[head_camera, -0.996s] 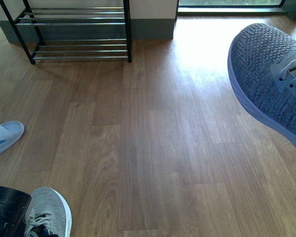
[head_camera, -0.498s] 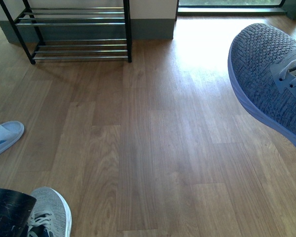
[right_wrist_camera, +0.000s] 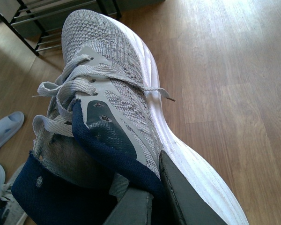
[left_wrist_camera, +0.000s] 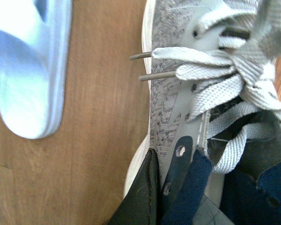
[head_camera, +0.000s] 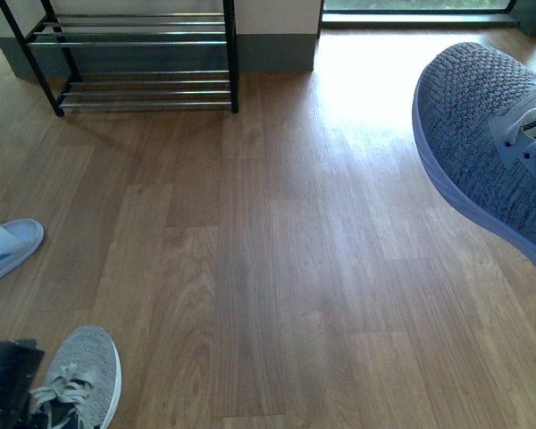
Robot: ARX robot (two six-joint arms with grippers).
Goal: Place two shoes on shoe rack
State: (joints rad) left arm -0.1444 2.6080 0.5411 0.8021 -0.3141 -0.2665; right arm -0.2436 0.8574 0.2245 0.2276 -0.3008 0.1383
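Note:
The shoe rack stands on the floor at the far left against the wall, its chrome rods bare. One grey sneaker hangs in the air at the right. My right gripper is shut on its navy collar and side wall. The second grey sneaker is at the near left. My left gripper, a dark shape in the front view, is shut on its collar edge. A pale blue slide lies on the floor just beyond it and shows in the left wrist view.
Wooden floor stretches between the sneakers and the rack. The rack also shows in the right wrist view, as does the slide. A bright window sill runs along the far right wall.
My left gripper has drawn back toward the near left corner, and the left sneaker has shifted slightly left with it. The right sneaker has not moved.

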